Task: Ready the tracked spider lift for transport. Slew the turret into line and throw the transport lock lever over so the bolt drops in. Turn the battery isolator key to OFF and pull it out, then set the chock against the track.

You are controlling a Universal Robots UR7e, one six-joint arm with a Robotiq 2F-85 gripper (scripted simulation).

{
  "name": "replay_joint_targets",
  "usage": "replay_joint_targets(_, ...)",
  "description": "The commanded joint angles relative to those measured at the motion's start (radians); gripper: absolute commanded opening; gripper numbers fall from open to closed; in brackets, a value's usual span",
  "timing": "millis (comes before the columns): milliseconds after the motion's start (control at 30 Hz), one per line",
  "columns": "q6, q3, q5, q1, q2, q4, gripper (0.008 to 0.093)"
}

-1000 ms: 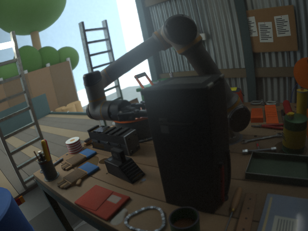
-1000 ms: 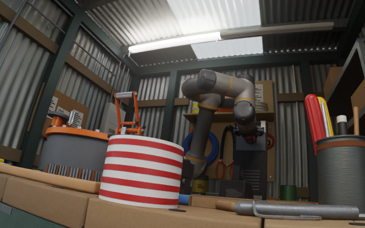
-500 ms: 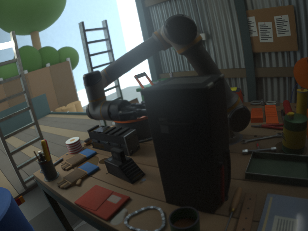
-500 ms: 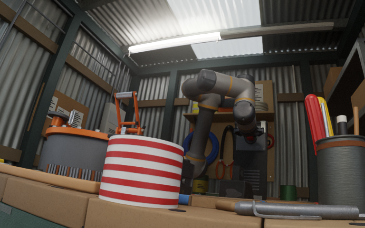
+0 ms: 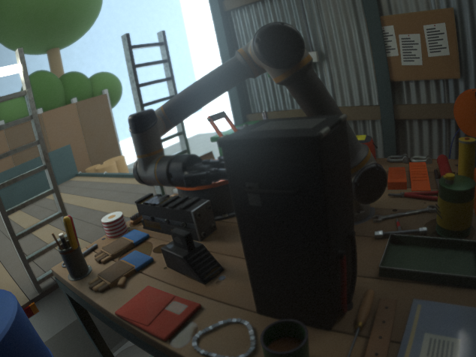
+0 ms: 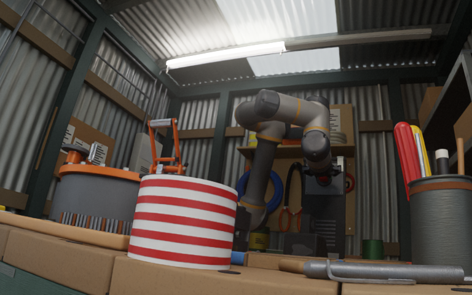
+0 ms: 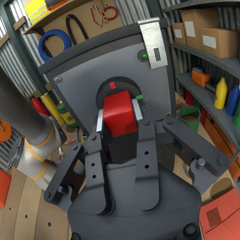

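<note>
The red battery isolator key (image 7: 119,112) sticks out of a round dial on the grey front panel of the tall dark cabinet (image 5: 292,219), and my gripper (image 7: 119,115) is closed around its red head. A red mark sits above the dial and a green mark at its right. The black ribbed chock (image 5: 192,257) lies on the bench left of the cabinet. Behind it stands the dark track block (image 5: 175,215). The grey turret (image 6: 95,194) with its orange rim and orange boom frame (image 6: 163,146) stands further back. I cannot see the lock lever clearly.
A striped red and white roll (image 6: 182,219) stands near the bench's left end, beside a pen cup (image 5: 73,257), two work gloves (image 5: 115,261) and a red notebook (image 5: 157,311). A green tray (image 5: 428,259), wrenches and a green cup (image 5: 284,340) lie right and in front.
</note>
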Motion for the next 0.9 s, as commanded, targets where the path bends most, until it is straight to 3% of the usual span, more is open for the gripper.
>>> replay_joint_targets(0, 0.000, 0.000, 0.000, 0.000, -0.001, 0.000, 0.0080)
replay_joint_targets(867, -0.189, 0.000, 0.000, 0.000, -0.001, 0.000, 0.0080)
